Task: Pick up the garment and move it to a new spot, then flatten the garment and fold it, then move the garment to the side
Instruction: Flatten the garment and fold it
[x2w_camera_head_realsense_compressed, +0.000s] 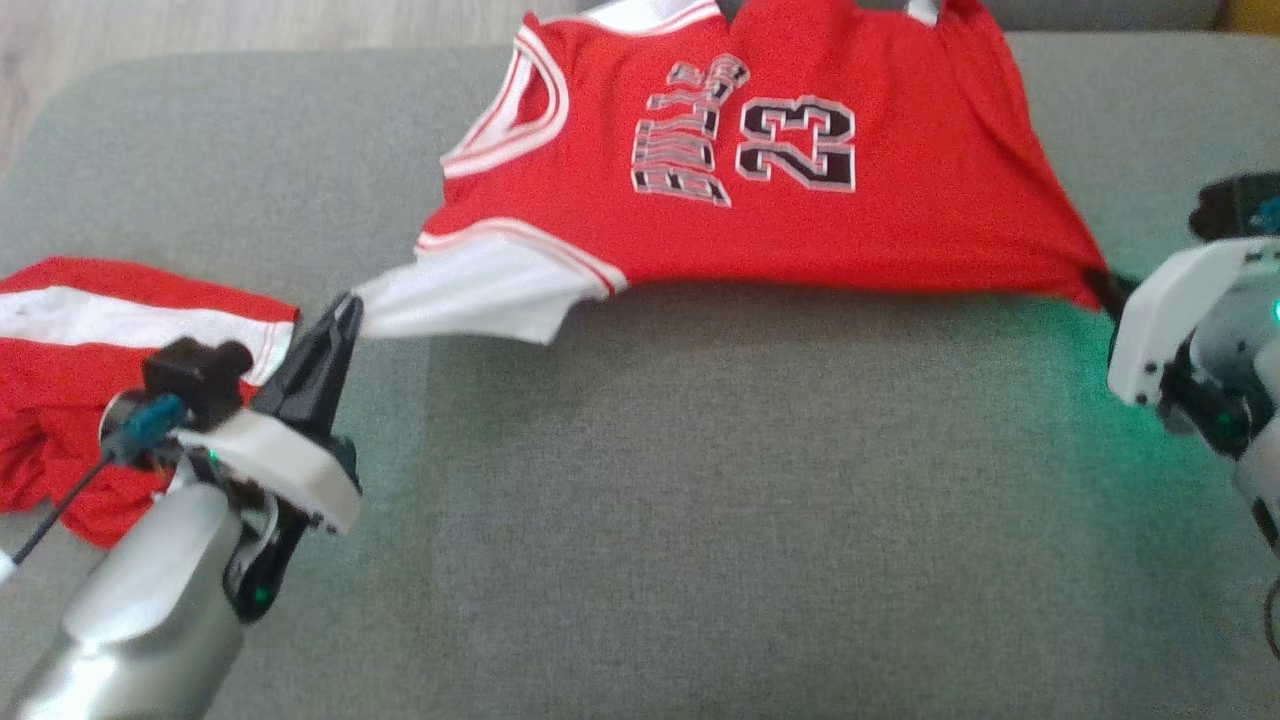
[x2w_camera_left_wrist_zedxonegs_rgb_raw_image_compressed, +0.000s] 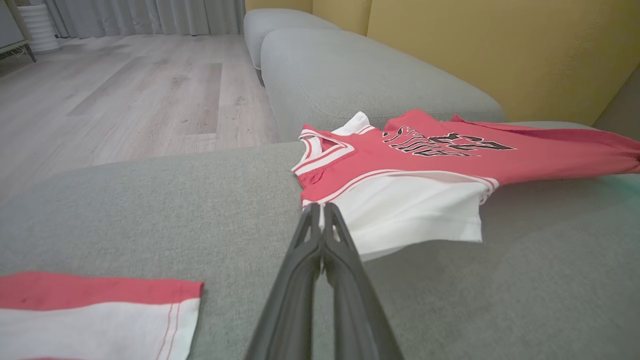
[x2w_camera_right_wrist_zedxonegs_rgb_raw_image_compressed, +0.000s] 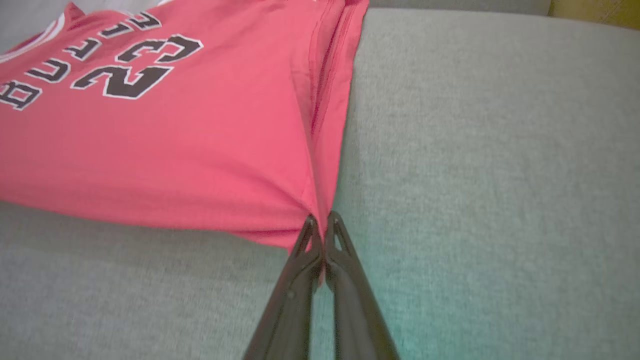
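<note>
Red jersey (x2w_camera_head_realsense_compressed: 800, 230) stretched over grey sofa (x2w_camera_head_realsense_compressed: 700, 500) | my left jaws clenched on its white corner | my right jaws clenched on its red corner | second red garment (x2w_camera_head_realsense_compressed: 60, 380) at left

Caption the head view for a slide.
A red jersey stretched by its near corners between left gripper and right gripper over a grey sofa; another red garment at left.

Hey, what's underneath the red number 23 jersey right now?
Under the jersey is the grey sofa cushion, shadowed where the near edge hangs lifted between the left gripper and right gripper. Farther back the cloth covers the cushion, so anything beneath is hidden.
</note>
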